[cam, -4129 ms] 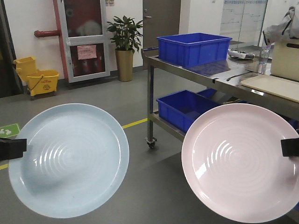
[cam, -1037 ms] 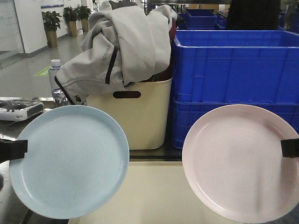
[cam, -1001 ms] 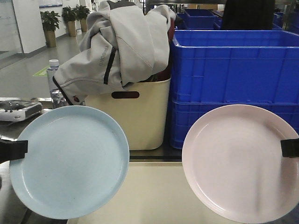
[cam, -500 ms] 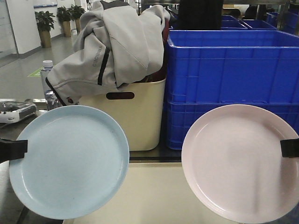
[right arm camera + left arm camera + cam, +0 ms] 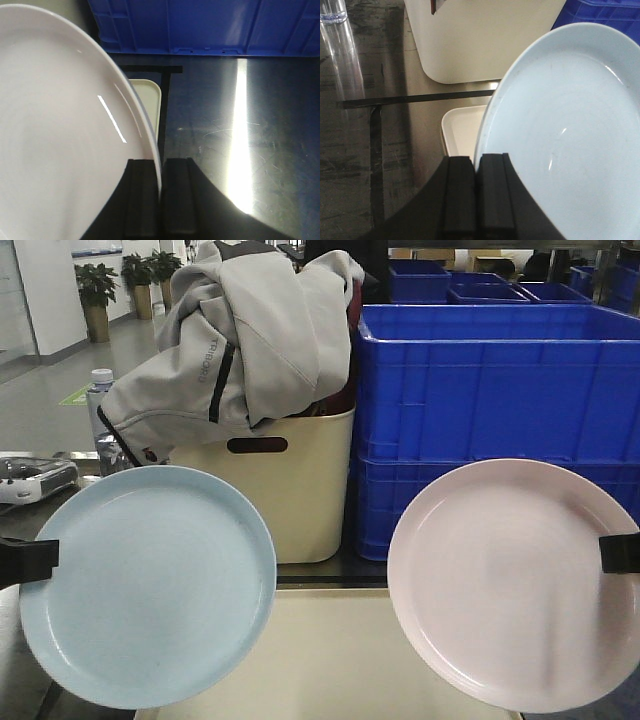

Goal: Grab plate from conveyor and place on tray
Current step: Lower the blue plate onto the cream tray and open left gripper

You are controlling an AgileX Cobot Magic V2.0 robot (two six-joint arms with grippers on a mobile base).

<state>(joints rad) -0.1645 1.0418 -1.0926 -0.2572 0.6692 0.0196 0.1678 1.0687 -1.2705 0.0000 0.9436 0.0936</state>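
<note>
The left end effector pinches the blue plate by its rim, the right end effector the pink plate. The tray lies below, between the 2 plates.

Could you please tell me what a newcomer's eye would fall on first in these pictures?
Two big plates fill the front view: a pale blue plate gripped at its rim by the left hand, and a pink plate gripped likewise by the right hand, with the cream tray low between them. Behind, a grey jacket spills from a cream bin beside stacked blue crates.
</note>
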